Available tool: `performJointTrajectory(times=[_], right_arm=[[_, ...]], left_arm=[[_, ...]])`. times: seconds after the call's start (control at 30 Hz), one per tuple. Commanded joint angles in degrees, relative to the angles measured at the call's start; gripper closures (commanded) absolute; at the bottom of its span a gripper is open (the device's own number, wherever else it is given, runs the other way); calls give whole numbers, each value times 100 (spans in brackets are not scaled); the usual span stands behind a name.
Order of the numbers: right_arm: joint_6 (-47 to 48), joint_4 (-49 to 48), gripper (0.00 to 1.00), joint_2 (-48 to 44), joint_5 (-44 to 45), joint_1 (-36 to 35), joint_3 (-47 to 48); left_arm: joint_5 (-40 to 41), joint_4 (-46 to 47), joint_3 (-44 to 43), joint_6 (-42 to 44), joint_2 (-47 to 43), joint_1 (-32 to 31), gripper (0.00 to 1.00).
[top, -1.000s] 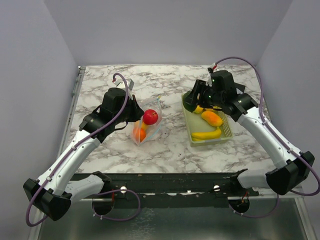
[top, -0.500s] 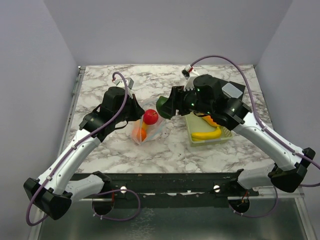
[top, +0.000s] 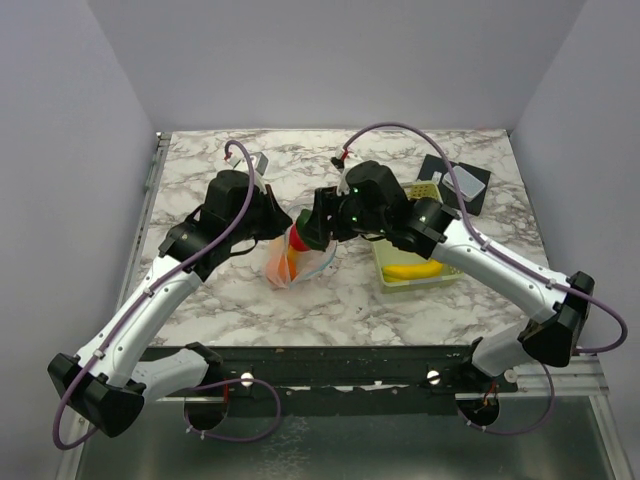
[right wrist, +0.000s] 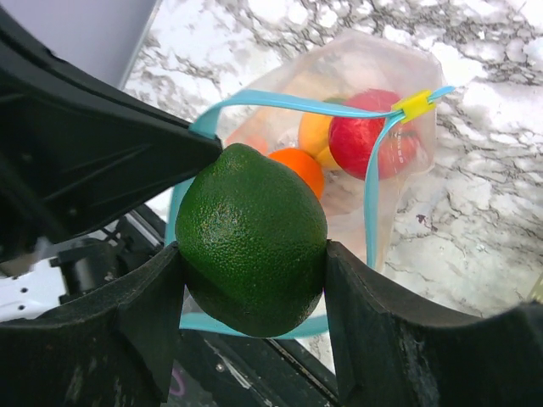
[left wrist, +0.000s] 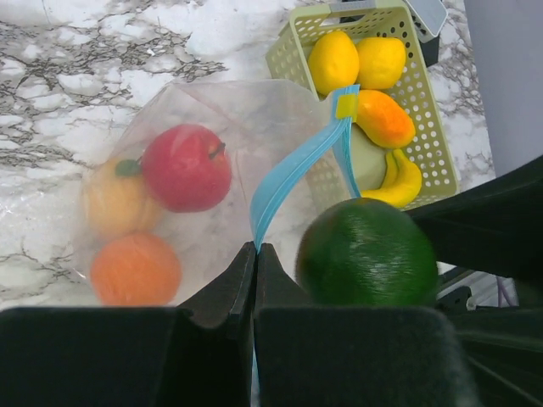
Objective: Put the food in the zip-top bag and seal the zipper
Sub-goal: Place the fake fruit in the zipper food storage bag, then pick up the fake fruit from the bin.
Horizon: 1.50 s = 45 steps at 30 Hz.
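The clear zip-top bag [left wrist: 212, 136] lies on the marble with its mouth held up and open. My left gripper [left wrist: 255, 248] is shut on the light blue zipper [left wrist: 297, 165] at the mouth's edge. Inside the bag are a red apple [left wrist: 185, 167], an orange [left wrist: 136, 269] and a pale yellow-orange fruit [left wrist: 110, 203]. My right gripper [right wrist: 252, 248] is shut on a round dark green fruit [right wrist: 252, 237], which hangs just over the blue zipper loop [right wrist: 297, 103]. From above, both grippers meet over the bag [top: 295, 265], the left gripper [top: 278, 225] beside the right gripper [top: 312, 228].
A pale yellow-green perforated basket [top: 448, 272] stands right of the bag, holding a banana [top: 410, 270], two lemons [left wrist: 333, 61] and an orange-yellow piece [left wrist: 386, 119]. A dark flat object with a pale card [top: 462, 182] lies at the back right.
My right arm has swung left from the basket to the bag's mouth, carrying the green fruit. The left arm and the bag have stayed put.
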State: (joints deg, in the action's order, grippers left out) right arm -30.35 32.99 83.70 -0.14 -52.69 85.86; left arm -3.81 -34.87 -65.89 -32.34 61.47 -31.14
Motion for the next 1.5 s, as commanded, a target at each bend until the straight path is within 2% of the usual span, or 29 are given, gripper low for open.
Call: performJointTrajectory(times=[0.0, 0.23, 0.43, 0.63, 0.83, 1.07, 1.47], right_arm=[[89, -95, 72, 223, 354, -105, -143], [32, 199, 71, 502, 874, -119, -84], [-36, 180, 68, 606, 828, -123, -4], [-69, 184, 60, 762, 709, -169, 179], [-37, 272, 29, 832, 696, -254, 239], [-102, 278, 6, 694, 646, -295, 162], [-217, 551, 5, 27, 1231, -295, 165]], left_arm=[[-210, 121, -308, -125, 32, 17, 100], [-410, 136, -353, -298, 29, 11, 100], [-424, 139, -267, -313, -15, 10, 100], [-451, 139, -196, -292, -30, 11, 100], [-456, 139, -176, -256, -31, 11, 100], [-476, 156, -143, -201, -12, 11, 100], [-374, 156, -65, -141, -37, 10, 100]])
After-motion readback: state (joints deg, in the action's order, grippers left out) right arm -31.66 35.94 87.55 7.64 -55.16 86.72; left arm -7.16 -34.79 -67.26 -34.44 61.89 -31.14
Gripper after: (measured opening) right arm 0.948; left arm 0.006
